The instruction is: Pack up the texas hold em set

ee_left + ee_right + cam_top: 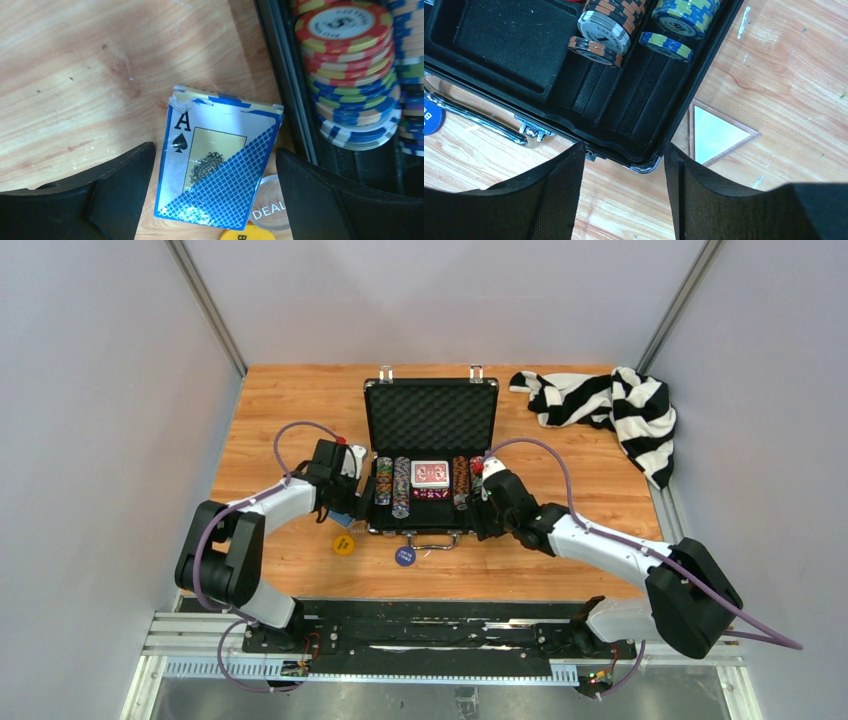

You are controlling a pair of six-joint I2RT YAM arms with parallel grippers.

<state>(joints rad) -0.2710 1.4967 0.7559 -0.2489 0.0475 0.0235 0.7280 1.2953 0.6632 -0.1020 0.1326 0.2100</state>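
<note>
The left gripper (215, 152) is seen spread wide with nothing clamped. A blue card deck (222, 135) lies flat on the table (75, 75) between its fingers (120, 200), just beside the case (287, 95) wall at the right of that frame. A white dealer button (272, 207) and a yellow button (250, 234) are tucked at the deck's lower edge.

The right gripper (624, 147) is parted too, and a corner of the case is framed between its fingers. No firm grip can be made out.

From above, the open case is set mid-table, with chips (401, 485) and a red deck (431, 474) stowed inside. A striped cloth (610, 405) is bunched at upper right.
</note>
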